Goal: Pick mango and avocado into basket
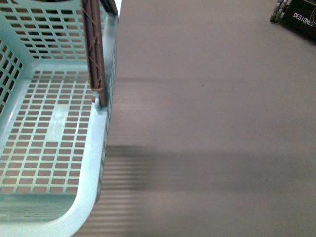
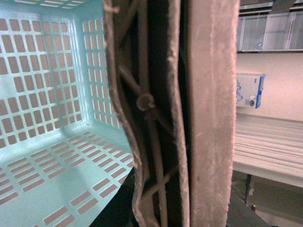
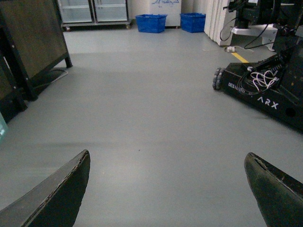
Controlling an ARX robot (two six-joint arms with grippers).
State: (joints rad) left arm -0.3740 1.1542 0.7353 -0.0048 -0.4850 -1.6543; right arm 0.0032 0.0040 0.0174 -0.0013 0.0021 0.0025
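Note:
The light teal basket [image 1: 95,148] fills the left of the front view, hanging above the grey floor, and nothing lies on its slotted bottom. Its brown handle [image 1: 94,49] runs from the right rim toward the top of the view. In the left wrist view the handle [image 2: 213,118] runs right across the lens, with the basket's wall [image 2: 75,71] behind it. My left gripper is shut on this handle, and its fingers are hidden by it. My right gripper [image 3: 166,156] is open over bare floor, its dark fingers [image 3: 61,198] wide apart. Mango and avocado are out of view.
Another ARX robot base [image 3: 265,94] stands on the floor at the right of the right wrist view, also at the front view's top right corner [image 1: 296,17]. Blue crates [image 3: 151,22] and a dark cabinet [image 3: 33,42] stand farther off. A white shelf [image 2: 270,142] shows beside the handle.

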